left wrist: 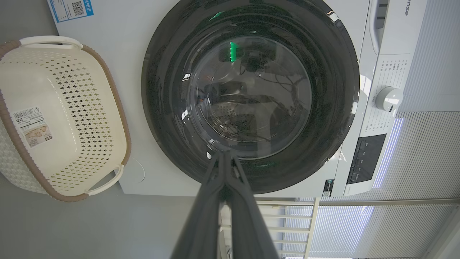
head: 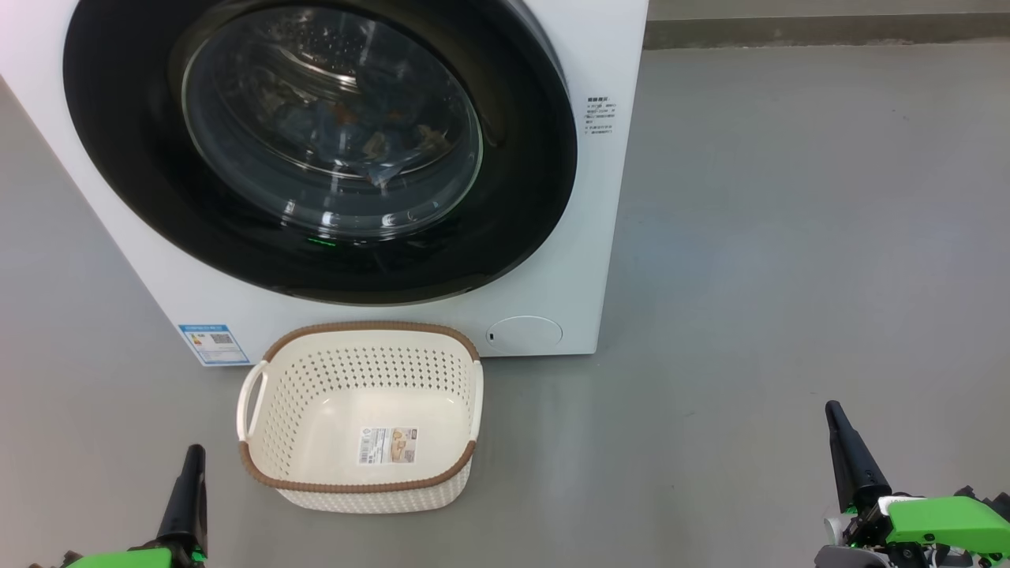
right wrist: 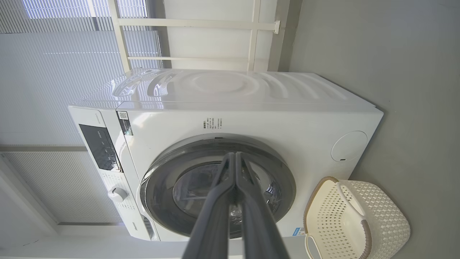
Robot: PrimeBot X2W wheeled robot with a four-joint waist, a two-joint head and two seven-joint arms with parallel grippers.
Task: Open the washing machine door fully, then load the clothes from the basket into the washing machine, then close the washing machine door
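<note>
1 big white front-loading washing machine (head: 593, 237); its 1 round glossy black door (head: 126, 166) shut flush. 1 bundle of light blue bear-print clothes (head: 347, 130) behind door glass, in drum. 1 cream perforated plastic basket (head: 371, 326) on grey floor (head: 750, 276) just before machine. Left gripper (head: 194, 451), right gripper (head: 832, 410): fingers pressed together, holding nothing.

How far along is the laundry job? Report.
Done: clothes lie behind the shut washing machine door; the basket is empty. In hand: nothing; left gripper and right gripper are shut, clear of the door. Left: nothing apparent.
</note>
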